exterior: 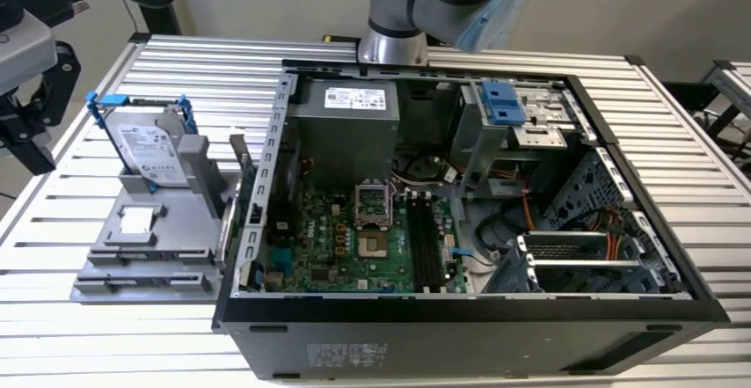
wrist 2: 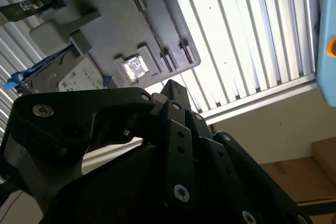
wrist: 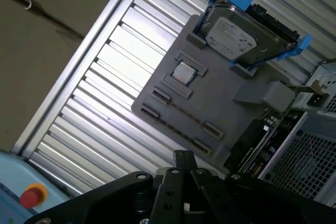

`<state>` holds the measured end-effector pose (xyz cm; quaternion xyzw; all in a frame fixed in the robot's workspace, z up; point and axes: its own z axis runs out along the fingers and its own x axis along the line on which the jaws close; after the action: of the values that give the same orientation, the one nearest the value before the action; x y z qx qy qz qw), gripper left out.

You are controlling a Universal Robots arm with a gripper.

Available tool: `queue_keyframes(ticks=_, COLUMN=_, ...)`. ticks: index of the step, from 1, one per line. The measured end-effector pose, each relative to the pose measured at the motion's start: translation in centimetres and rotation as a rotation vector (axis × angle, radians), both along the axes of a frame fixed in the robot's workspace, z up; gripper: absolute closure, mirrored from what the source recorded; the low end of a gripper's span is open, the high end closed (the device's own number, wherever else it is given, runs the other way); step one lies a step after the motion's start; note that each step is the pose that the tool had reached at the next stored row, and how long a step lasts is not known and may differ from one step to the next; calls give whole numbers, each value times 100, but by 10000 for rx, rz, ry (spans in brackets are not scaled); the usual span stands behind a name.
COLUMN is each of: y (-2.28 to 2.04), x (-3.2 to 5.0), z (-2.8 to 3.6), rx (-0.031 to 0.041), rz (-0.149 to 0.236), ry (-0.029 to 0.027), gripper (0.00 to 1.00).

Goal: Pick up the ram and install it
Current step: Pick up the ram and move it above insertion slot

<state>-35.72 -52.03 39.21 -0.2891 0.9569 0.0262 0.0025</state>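
at the exterior view's left my tool (wrist: pixel 184 155) hangs over the edge of the slatted worktop (exterior: pixel 141 62), looking closed together with nothing in it, well apart from the ram. next comes the grey holder plate (exterior: pixel 118 260) carrying the hard drive (exterior: pixel 147 146) in its blue bracket and a small processor chip (exterior: pixel 137 221). two ram (wrist: pixel 261 141) sticks stand on their long edges in the long slotted rests at the holder's front, before the chip. further right, inside the case, lie the black memory slots (exterior: pixel 425 247). my worry is the approach: coming in off-line, i could strike the rests or the neighbouring ram, and a skewed pinch on so thin a board could tilt it and stop it seating in a slot.
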Motion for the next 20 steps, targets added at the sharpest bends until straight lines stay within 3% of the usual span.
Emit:
queue_keyframes(ticks=14, y=0, x=0, z=2, rx=-2, rz=785, ry=1, gripper=100)
queue_keyframes(ticks=20, y=1, x=0, z=2, rx=-3, rz=1711, ry=1, gripper=100)
